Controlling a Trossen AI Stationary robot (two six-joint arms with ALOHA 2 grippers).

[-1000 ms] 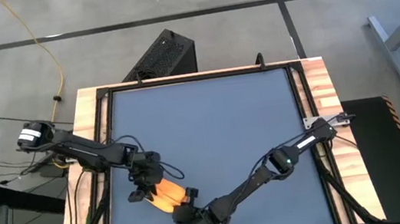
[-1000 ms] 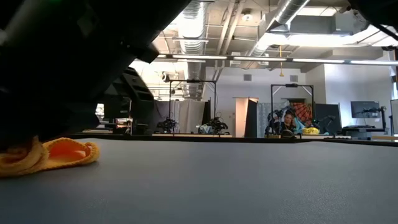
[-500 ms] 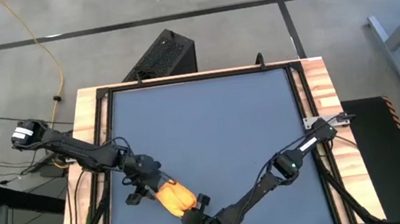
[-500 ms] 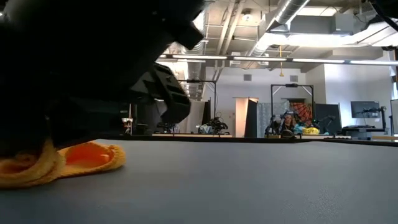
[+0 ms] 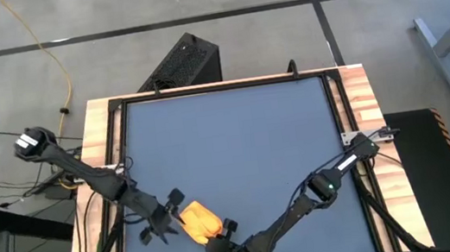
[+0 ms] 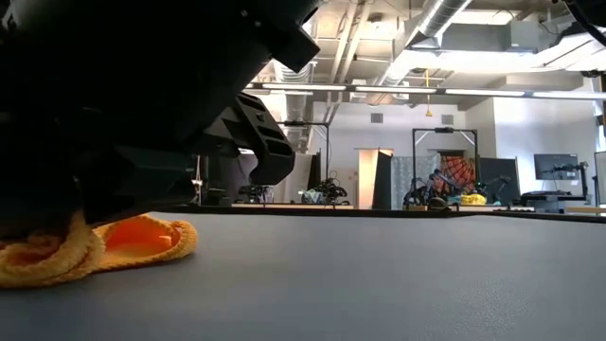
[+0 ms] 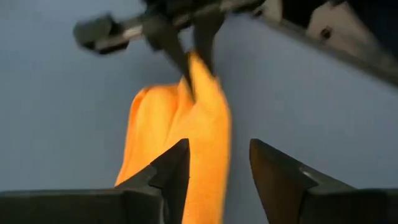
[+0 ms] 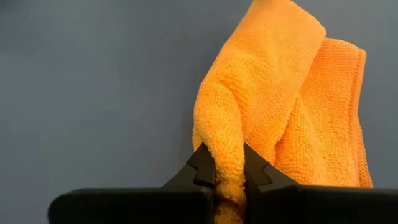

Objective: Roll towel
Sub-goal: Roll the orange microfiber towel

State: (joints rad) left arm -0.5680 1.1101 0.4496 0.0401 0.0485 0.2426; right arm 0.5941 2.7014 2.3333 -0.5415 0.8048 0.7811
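The towel [image 5: 200, 221], a yellow-orange cloth bunched into a loose roll, lies on the dark blue tabletop [image 5: 236, 142] near its near left corner. In the low view the towel [image 6: 104, 248] shows at the left under the dark arms. My right gripper [image 5: 221, 236] is shut on the towel's near end. My left gripper [image 5: 166, 219] stands open just left of the towel. In the left wrist view the left gripper [image 7: 217, 163] has its fingers raised over the cloth [image 7: 199, 124], apart from it. My right gripper pinches a thick folded-over edge of the towel [image 8: 227, 163] between its two fingers, at the roll's near end. The fingers [image 8: 204, 163] slant down from the table's near right. The rest of the towel lies slack on the tabletop ahead of them.
Wooden rails [image 5: 99, 160] and a black frame border the tabletop. A black box [image 5: 184, 62] sits on the floor beyond the far edge. Bare blue surface stretches across the far and right parts of the table.
My left gripper has drawn back off the towel, rising and rolling its wrist. My right gripper has shifted a little along the near edge, and the towel's roll has slid slightly with it toward the right.
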